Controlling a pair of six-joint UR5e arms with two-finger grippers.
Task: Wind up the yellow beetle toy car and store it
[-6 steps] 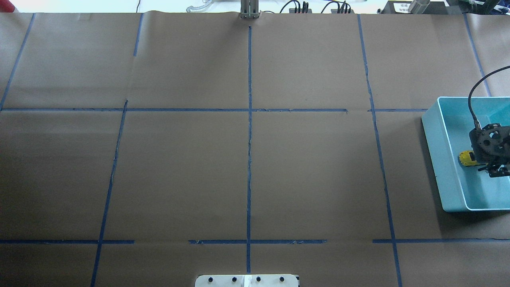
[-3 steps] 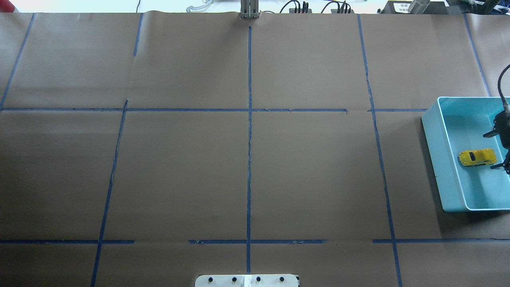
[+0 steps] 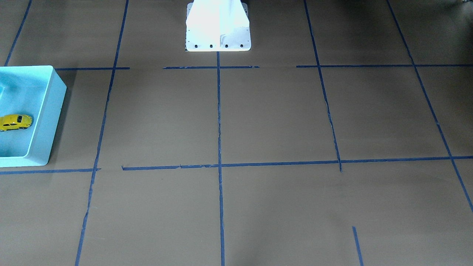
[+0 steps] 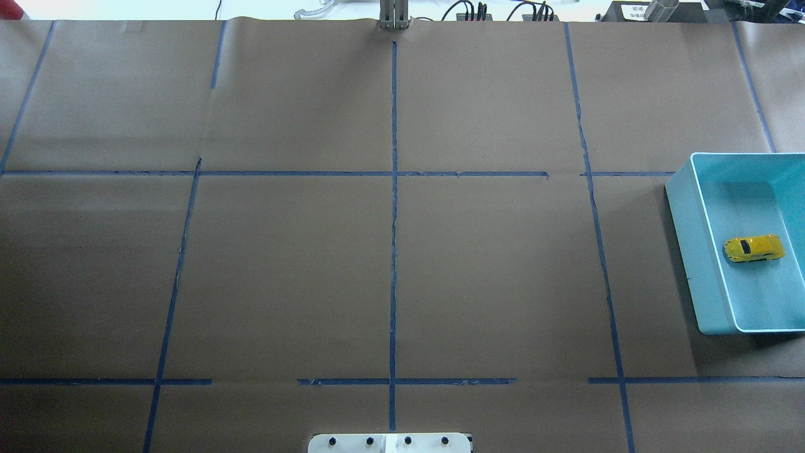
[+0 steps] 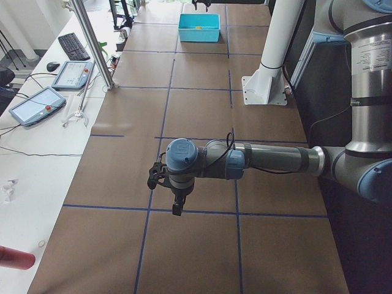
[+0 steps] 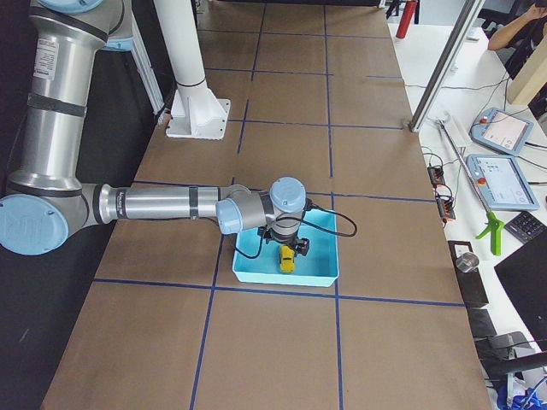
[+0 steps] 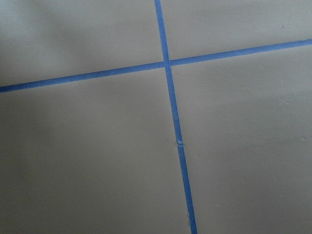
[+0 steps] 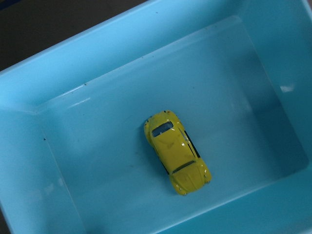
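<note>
Car point(image 4: 754, 248) sits in bin point(image 4: 698, 251) at the surface's point(image 4: 490, 270) right edge; storing looks done; right end effector point(image 6: 288, 242) hangs above, fully open; next I'd lift clear.

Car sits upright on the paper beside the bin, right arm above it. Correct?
Not quite. The car is inside the bin, on its floor, not on the paper beside it; the right wrist view shows this. The rest holds: it is upright, and the right arm is above it.
</note>
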